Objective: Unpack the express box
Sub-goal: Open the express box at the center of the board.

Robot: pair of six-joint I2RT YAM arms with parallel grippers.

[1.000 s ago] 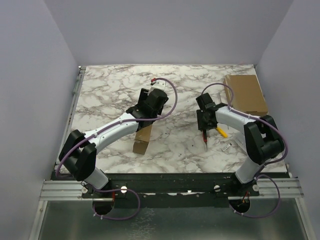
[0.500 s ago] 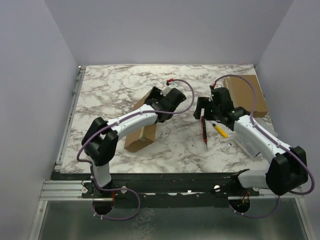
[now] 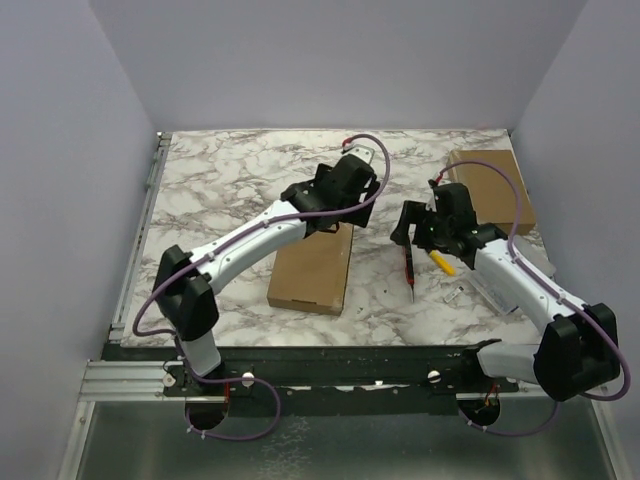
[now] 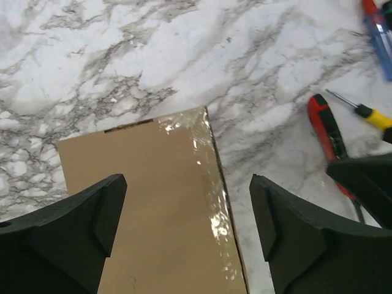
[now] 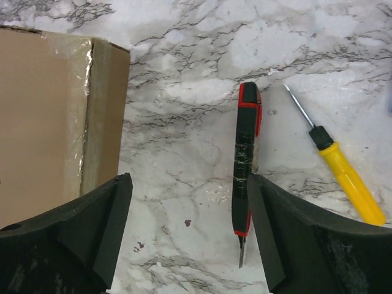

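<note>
Top external: taped box (image 3: 312,272) lies flat, closed; left gripper (image 4: 187,187), right gripper (image 5: 190,184) jaws both apart

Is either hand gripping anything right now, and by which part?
Nothing is held. The left hand stands open over the cardboard box, the right hand open over the red utility knife; both are empty.

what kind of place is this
Most likely a robot lab test cell: plain walls box in a marble-patterned table, the left arm and right arm are bolted to a rail at its near edge, with a taped cardboard box, utility knife and screwdriver laid out.
</note>
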